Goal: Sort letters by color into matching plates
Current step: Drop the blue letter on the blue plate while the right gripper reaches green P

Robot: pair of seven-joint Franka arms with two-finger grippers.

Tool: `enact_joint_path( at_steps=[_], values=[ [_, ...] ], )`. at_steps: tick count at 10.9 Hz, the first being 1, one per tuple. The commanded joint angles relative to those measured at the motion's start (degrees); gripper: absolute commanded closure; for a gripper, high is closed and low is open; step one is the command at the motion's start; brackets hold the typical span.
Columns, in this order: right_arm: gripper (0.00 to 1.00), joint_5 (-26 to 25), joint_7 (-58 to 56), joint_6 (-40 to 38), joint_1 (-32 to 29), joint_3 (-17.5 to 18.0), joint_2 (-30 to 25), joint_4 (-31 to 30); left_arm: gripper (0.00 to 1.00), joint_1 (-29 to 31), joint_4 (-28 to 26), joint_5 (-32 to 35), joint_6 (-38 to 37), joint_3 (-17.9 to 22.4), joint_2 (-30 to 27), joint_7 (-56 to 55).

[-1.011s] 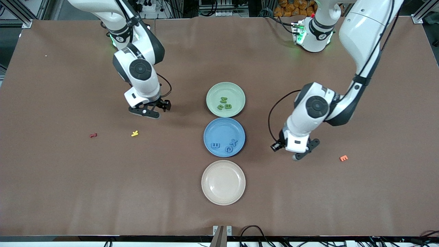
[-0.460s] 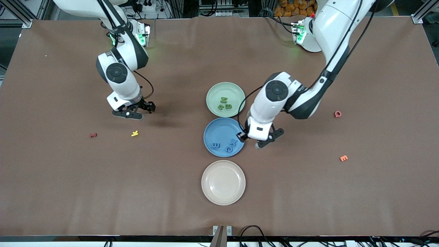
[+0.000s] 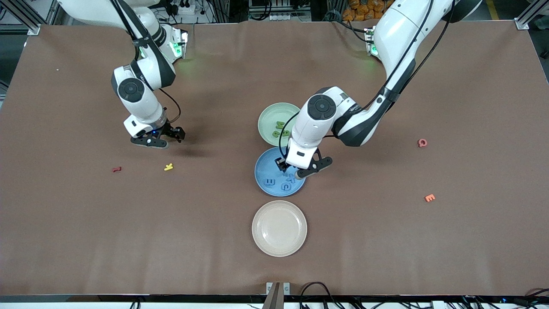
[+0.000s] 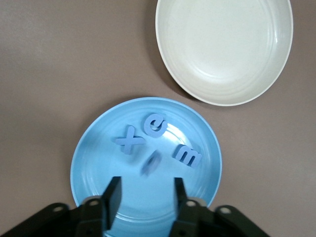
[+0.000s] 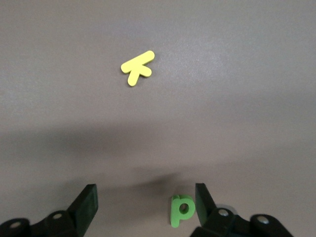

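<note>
My left gripper hangs open over the blue plate. Under its jaws a small blue letter shows blurred and free of the fingers, beside three more blue letters lying in the blue plate. The green plate holds green letters and is partly covered by the left arm. The cream plate holds nothing. My right gripper is open low over the table; a green letter p sits between its jaws close to one finger. A yellow letter lies near it.
Loose on the table are a yellow letter and a dark red letter toward the right arm's end. A red letter and an orange letter lie toward the left arm's end.
My left gripper swung from the left arm's side of the blue plate to over it and opened, letting go of a blue letter. My right gripper shifted toward the right arm's end.
</note>
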Motion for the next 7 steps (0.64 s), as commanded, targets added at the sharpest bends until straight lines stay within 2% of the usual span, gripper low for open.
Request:
enact_joint_path(
  at_steps=[1,5,7],
  values=[
    [0.16,-0.3,-0.5,4.9,-1.3,-0.7,-2.6,-5.2,0.00,0.4,1.3,3.0,-8.0,1.1,-1.9,1.4],
    [0.23,-0.3,-0.6,5.7,-1.7,-0.9,-2.4,-6.7,0.00,5.4,1.5,2.3,-21.0,0.7,-5.8,15.6],
    [0.29,-0.3,-0.8,6.5,-1.7,-1.5,-2.1,-7.4,0.00,7.7,1.5,1.7,-24.2,0.5,-7.5,19.3]
  ],
)
